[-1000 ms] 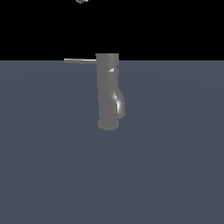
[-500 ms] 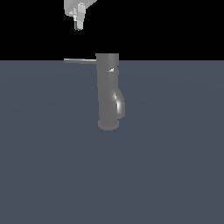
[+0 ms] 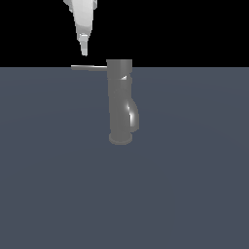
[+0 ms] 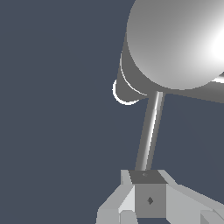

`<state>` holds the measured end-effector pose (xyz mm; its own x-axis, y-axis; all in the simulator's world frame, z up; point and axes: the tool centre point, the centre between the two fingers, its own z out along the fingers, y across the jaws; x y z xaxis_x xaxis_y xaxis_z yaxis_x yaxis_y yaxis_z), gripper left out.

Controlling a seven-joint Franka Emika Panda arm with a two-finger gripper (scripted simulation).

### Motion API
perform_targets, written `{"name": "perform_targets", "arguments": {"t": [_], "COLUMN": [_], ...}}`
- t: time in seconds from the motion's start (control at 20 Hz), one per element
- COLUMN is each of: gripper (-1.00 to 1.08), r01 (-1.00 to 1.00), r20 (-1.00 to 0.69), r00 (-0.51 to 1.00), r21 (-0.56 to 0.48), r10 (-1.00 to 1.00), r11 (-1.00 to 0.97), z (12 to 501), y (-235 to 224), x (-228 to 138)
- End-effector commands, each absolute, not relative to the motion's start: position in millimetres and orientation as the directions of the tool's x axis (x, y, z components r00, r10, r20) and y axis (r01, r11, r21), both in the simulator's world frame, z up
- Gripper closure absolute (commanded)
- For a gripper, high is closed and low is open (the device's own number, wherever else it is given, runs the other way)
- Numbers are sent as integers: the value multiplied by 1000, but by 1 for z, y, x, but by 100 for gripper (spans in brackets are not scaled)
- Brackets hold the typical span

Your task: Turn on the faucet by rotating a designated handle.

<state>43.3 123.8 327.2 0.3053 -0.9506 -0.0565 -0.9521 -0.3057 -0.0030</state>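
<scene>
The faucet (image 3: 119,107) is a dull grey upright cylinder with a flared base and a bulging spout, standing mid-scene in the exterior view. Its handle (image 3: 89,68), a thin grey rod, sticks out level from the cap toward the exterior view's left. My white gripper (image 3: 84,50) hangs just above the rod's outer end, apart from it, its fingers together in one narrow tip with nothing between them. In the wrist view the faucet's round cap (image 4: 175,43) fills the upper part, and the handle (image 4: 151,131) runs from it down to my gripper (image 4: 148,194).
A flat grey-blue floor (image 3: 194,194) spreads around the faucet, with black background above its far edge. Nothing else stands on it.
My gripper has come down from the top edge of the exterior view to just above the handle's outer end. The faucet and handle have not moved.
</scene>
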Motion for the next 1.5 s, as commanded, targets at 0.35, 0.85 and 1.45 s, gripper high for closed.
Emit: {"name": "perform_targets", "arguments": {"t": [0.35,0.85,1.45], "gripper": [108,108,108], "r01": [-987,-992,-992], "r20": [-13,0,0], "r00": [164,127,129], "r21": [2,0,1], "r10": [-986,-992,-992], "r11": [-164,-127,-129], "z": [293,284,284], "y": [143,148,143], "x": [66,72,47]}}
